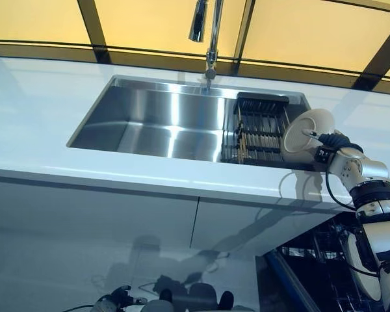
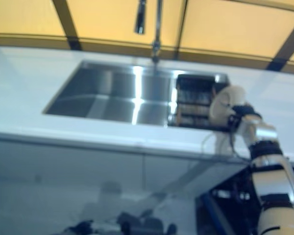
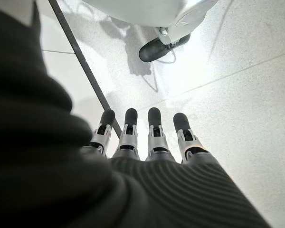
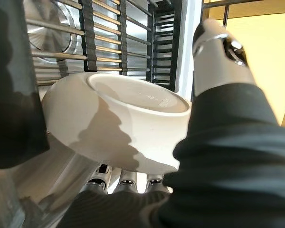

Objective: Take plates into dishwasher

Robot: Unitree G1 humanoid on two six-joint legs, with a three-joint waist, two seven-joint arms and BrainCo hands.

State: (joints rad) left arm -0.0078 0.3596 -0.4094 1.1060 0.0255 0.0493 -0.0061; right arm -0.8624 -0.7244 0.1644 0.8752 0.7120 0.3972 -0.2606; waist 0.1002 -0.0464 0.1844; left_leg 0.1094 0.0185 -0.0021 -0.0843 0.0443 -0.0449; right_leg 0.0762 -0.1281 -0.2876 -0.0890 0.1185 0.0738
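R hand point(image 1: 329, 144) is clamped round a white bowl point(image 1: 305, 132), held tilted on edge over the counter point(image 1: 39, 110) just right of the sink's point(image 1: 162, 120) black rack point(image 1: 260, 127), w/ the L hand point(image 3: 147, 137) hanging low, fingers straight, over the floor point(image 3: 237, 85).

A shiny metal sink point(image 1: 149, 127) sits in a white counter point(image 1: 32, 117). A tap point(image 1: 211, 39) stands behind the sink. Yellow windows point(image 1: 156, 19) glow behind the tap. Below the counter are white cupboard doors point(image 1: 91, 221).
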